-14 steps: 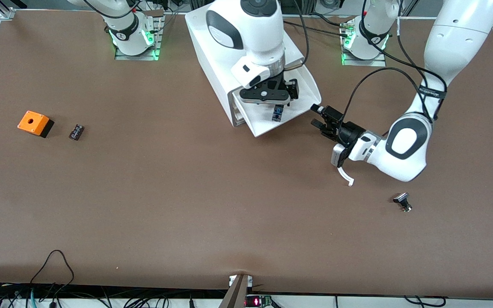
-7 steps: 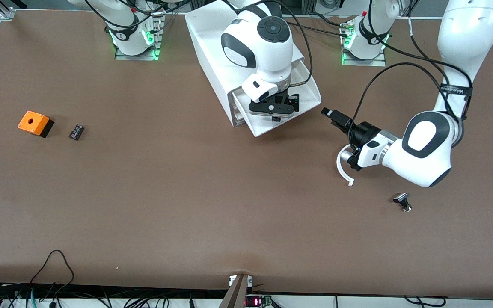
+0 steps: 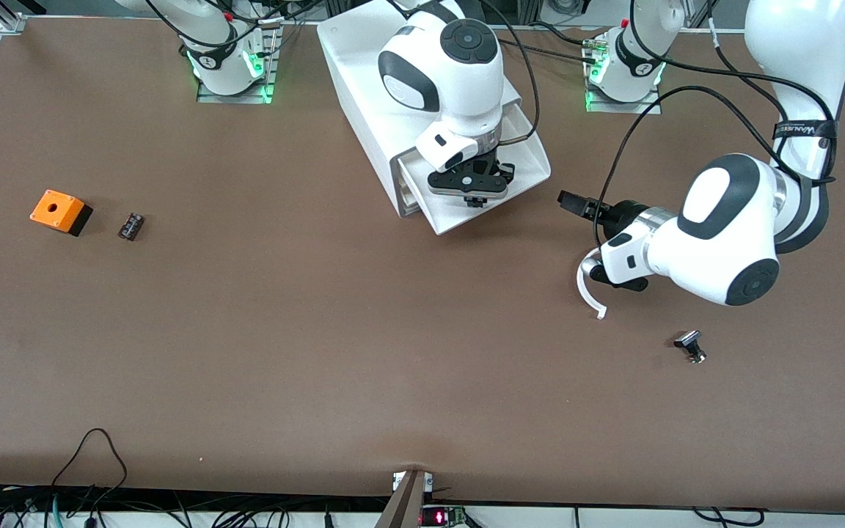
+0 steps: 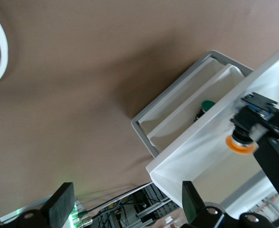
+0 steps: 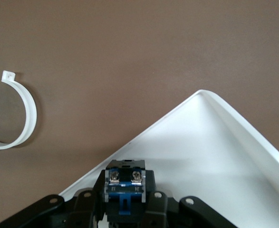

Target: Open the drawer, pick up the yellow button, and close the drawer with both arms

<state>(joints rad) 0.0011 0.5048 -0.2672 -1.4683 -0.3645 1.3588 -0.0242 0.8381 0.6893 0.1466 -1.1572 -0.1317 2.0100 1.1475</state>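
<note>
Right tool [image 3: 471,196] lowered into open drawer [image 3: 521,172], gripping button [image 5: 125,187], left tool [image 3: 569,202] wide

The front view looks down from high across the surface [image 3: 320,330], facing both arm bases. The right wrist view sits close above the open drawer [image 5: 215,142], looking straight down. The left wrist view looks from low and farther off at that same drawer [image 4: 196,161] and cabinet [image 4: 177,114], shared with both others.

- shallow white plastic drawer [image 3: 518,172]
- push-button, orange cap, blue-black body [image 4: 241,137]
- plain brown table [image 3: 320,330]
- orange box [image 3: 57,210], black base
- curved white plastic strip [image 3: 588,287]
</note>
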